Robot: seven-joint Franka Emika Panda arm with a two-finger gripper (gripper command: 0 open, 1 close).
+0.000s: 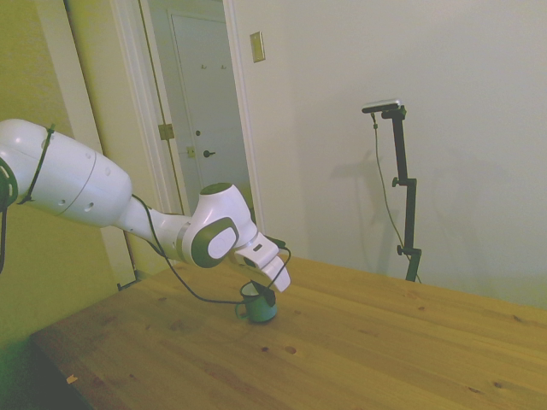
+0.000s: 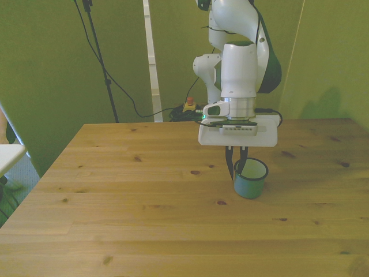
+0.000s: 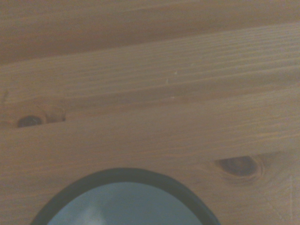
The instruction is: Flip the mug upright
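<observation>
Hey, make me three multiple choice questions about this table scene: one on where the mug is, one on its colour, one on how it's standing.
1. Where is the mug in the front view?
A. right of the table's middle
B. at the left edge
C. off the table

2. What colour is the mug?
A. red
B. teal-blue
C. yellow

3. How does the mug stand?
A. on its side
C. mouth down
B. upright, mouth up

Answers: 1 A, it stands on the wood right of centre, under the gripper. 2 B, its wall is teal-blue with a dark rim. 3 B, the open mouth faces up in the front view, with the fingers reaching down at its rim.
</observation>
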